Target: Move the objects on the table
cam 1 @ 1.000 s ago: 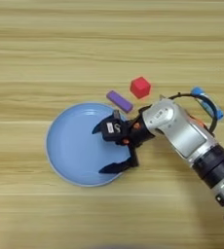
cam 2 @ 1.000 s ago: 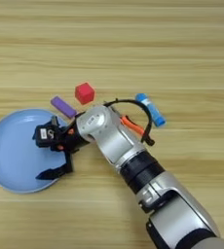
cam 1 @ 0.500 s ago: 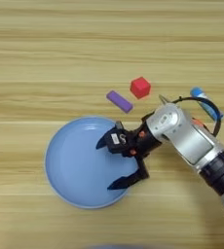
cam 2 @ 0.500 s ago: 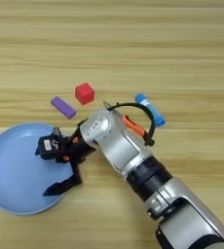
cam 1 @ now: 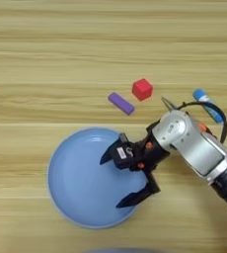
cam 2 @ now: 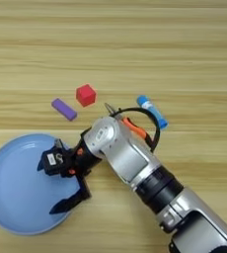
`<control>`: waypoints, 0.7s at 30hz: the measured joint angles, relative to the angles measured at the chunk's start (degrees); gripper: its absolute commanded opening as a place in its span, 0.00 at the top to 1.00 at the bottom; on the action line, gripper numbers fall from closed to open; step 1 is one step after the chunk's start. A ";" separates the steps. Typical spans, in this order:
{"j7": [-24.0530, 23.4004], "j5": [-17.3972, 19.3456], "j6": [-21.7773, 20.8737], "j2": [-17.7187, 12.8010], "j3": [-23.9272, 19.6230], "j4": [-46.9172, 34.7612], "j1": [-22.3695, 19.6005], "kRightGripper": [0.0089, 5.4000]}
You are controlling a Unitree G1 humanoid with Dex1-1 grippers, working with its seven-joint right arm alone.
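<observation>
The hand [cam 1: 119,179] sits over the right part of the light-blue plate [cam 1: 73,190], its two black fingers spread wide: one fingertip points left near the plate's middle, the other reaches down toward the near rim. Nothing is held between them. Over the last second the plate has slid toward the robot and away from the small pieces, and the hand has travelled with it, so the hand appears to be dragging or pushing the plate across the table [cam 1: 46,59]. Whether a fingertip presses on the plate or only hovers cannot be told.

Beyond the plate's far rim lie the purple block [cam 1: 121,103] and, just beside it, the red cube [cam 1: 142,89], both unmoved. Behind the silver forearm lies the blue tube [cam 2: 152,111], with the orange-handled pliers [cam 2: 135,130] partly hidden under the arm. The near side of the table offers no obstacle to the plate.
</observation>
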 measured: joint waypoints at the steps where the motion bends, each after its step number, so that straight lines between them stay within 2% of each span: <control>1: 0.23 0.08 0.23 -0.09 0.03 -0.20 0.05 0.01; 7: 0.21 1.10 0.75 -0.54 0.01 -0.68 0.40 0.01; 11: -1.38 2.17 1.90 0.66 -1.02 -0.43 0.45 0.01; 16: -4.38 5.56 3.17 2.92 -5.41 -0.59 -0.54 0.01; 19: -5.37 9.37 5.23 3.84 -9.65 -1.82 -1.75 0.01; 20: -5.46 9.59 5.38 3.87 -9.89 -1.90 -1.85 0.01; 21: -5.97 11.65 6.82 4.07 -12.12 -2.65 -2.88 0.01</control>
